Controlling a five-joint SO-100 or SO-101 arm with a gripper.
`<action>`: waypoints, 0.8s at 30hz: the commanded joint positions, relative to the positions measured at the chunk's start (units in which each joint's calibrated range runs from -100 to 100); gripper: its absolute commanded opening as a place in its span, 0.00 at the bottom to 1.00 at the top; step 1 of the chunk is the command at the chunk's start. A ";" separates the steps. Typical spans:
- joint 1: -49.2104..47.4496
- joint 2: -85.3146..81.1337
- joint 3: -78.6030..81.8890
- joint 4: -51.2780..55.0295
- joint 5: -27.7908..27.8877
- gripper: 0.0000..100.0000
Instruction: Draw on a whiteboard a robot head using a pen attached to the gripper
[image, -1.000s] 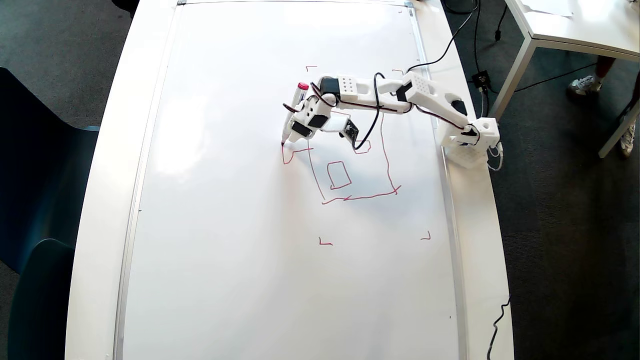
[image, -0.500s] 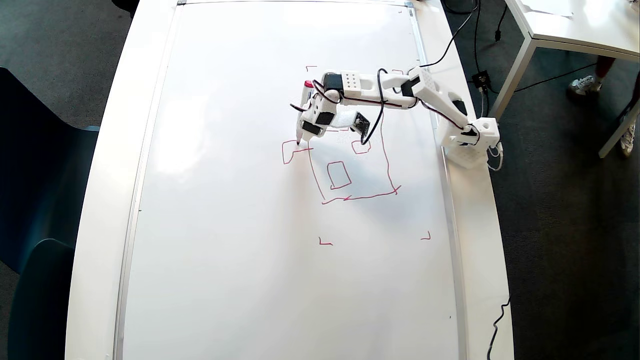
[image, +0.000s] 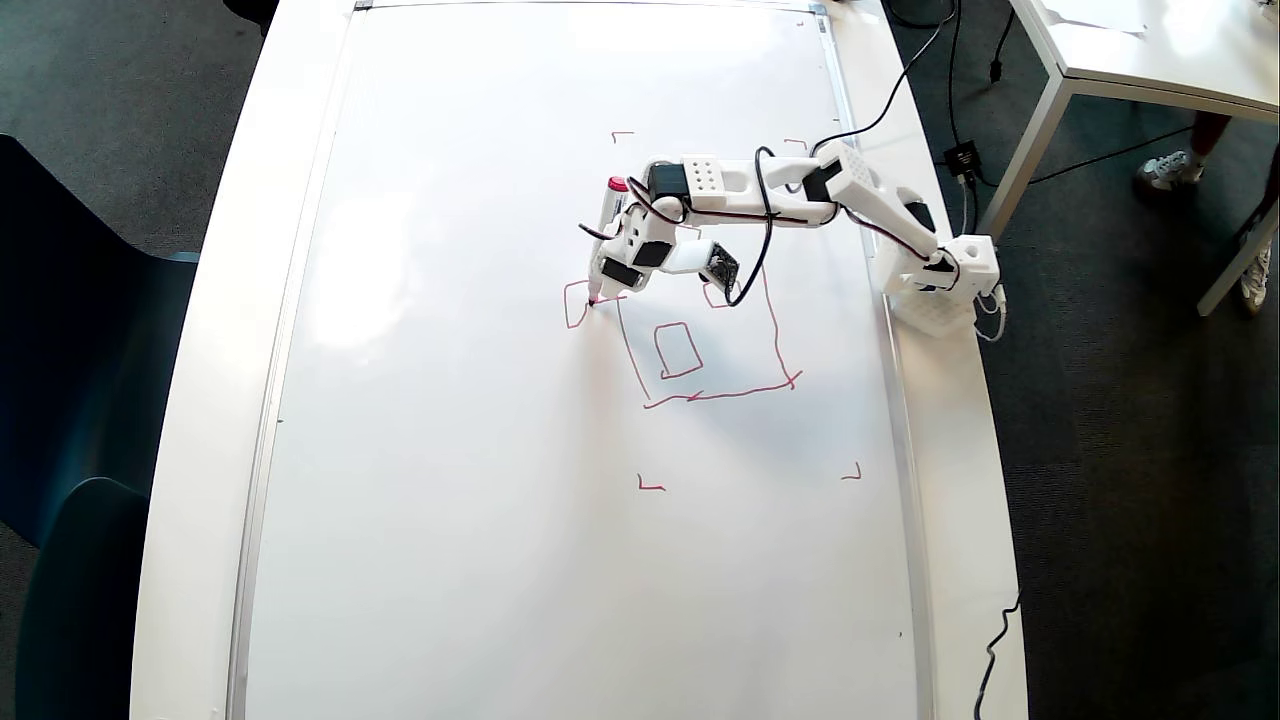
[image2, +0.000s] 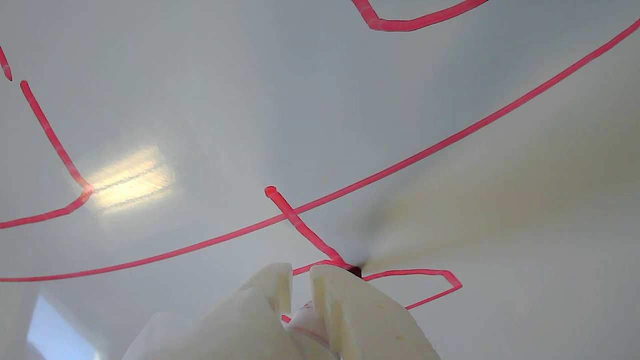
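Observation:
In the overhead view the whiteboard (image: 480, 520) fills the tabletop. The robot head (image: 776, 330) is a red outline with a box (image: 678, 350) inside and a small box (image: 573, 305) on a stalk at its left. My white arm reaches left from its base (image: 935, 290). The gripper (image: 601, 286) points down at the small box's right side. The pen (image: 608, 225), white with a red cap, runs alongside it, with its tip touching the board. In the wrist view the gripper (image2: 300, 270) shows a narrow empty gap, and the pen tip (image2: 355, 271) peeks from behind the right finger (image2: 360, 315) onto a red line.
Small red corner marks (image: 650, 486) (image: 852, 475) (image: 622, 134) lie around the drawing. Black cables (image: 900, 85) trail off the board's right edge. A second white table (image: 1150, 60) and a person's shoe (image: 1163, 172) are at the upper right. Dark chairs (image: 70, 420) stand at the left.
The pen tip ran right along the small box's top, then came down a little on its right side near the stalk. The box now has a top line. The arm swung with it.

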 joint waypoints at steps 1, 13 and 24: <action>0.74 -2.25 -3.11 0.01 0.11 0.01; 3.25 -20.11 0.25 -1.82 -11.47 0.01; 3.61 -61.45 48.54 -27.10 -25.20 0.01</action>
